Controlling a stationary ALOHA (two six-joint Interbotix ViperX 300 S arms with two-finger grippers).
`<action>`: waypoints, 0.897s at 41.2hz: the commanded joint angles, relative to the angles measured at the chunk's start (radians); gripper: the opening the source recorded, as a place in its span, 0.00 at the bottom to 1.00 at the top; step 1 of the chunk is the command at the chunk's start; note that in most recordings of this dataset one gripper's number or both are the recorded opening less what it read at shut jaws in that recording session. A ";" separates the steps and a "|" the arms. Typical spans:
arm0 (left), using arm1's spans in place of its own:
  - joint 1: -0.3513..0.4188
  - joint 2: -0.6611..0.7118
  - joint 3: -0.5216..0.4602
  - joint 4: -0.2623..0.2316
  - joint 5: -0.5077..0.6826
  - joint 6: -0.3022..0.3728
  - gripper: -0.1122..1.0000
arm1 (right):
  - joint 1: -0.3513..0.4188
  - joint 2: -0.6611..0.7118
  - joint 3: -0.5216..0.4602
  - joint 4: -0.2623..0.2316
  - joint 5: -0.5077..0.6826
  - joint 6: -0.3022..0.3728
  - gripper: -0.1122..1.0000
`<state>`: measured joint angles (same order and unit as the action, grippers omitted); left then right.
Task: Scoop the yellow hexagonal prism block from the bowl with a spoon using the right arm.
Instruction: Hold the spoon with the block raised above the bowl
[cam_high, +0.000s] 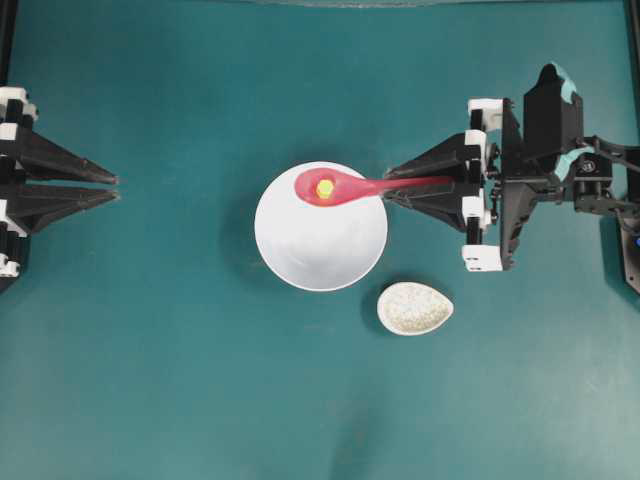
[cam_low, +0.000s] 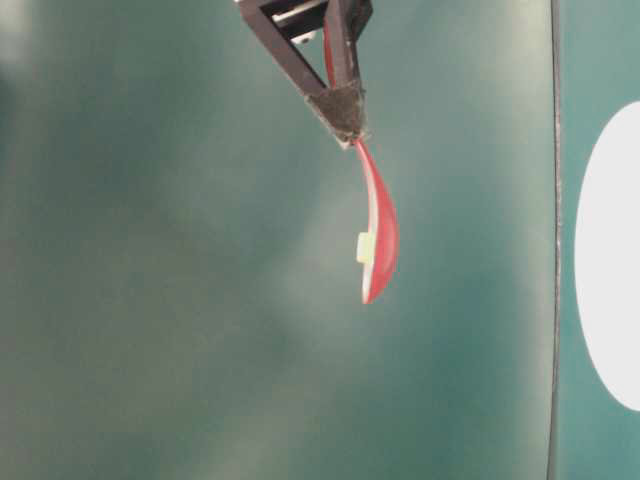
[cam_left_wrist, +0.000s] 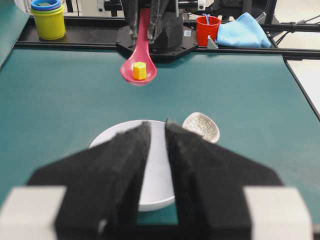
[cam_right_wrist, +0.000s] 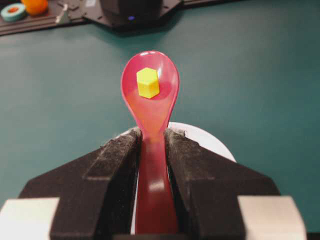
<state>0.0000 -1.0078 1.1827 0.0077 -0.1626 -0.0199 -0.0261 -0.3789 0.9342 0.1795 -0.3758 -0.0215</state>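
So we've got the big teal table (cam_high: 150, 380) filling the overhead view, and both arms parked at its sides. The right arm (cam_high: 545, 150) reaches in toward the middle, and its gripper (cam_high: 392, 185) has the jaws pinched tight on the handle of the spoon (cam_high: 345, 187). From the right wrist view we can see the black pads pressing both sides of the pink-red handle, no gap at all.

The left gripper (cam_high: 113, 188) sits at the far edge, holding nothing. In the left wrist view its fingers (cam_left_wrist: 125, 165) have just a narrow slit between them, so we'd call that nearly pressed together, touching nothing.

Next down in size: the bowl (cam_high: 320, 226), plain white, sitting mid-table. The spoon's scoop hangs above its upper rim in the overhead view, and the left wrist view shows it lifted clear of the bowl.

Just beside the bowl, toward the lower right, there's the small speckled dish (cam_high: 414, 307), not touching it.

Smallest thing: the yellow hexagonal prism block (cam_high: 325, 188), resting right inside the spoon's scoop, out of the bowl.
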 joint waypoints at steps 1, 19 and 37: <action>0.000 0.006 -0.029 0.002 -0.006 -0.002 0.27 | 0.003 -0.020 -0.011 -0.006 -0.012 0.000 0.32; 0.000 0.005 -0.029 0.003 -0.012 -0.002 0.27 | 0.003 -0.020 -0.015 -0.034 -0.021 -0.006 0.32; 0.002 0.005 -0.029 0.002 -0.012 0.000 0.27 | 0.003 -0.020 -0.018 -0.038 -0.018 -0.006 0.32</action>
<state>0.0000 -1.0078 1.1827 0.0077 -0.1657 -0.0199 -0.0261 -0.3789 0.9342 0.1442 -0.3866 -0.0245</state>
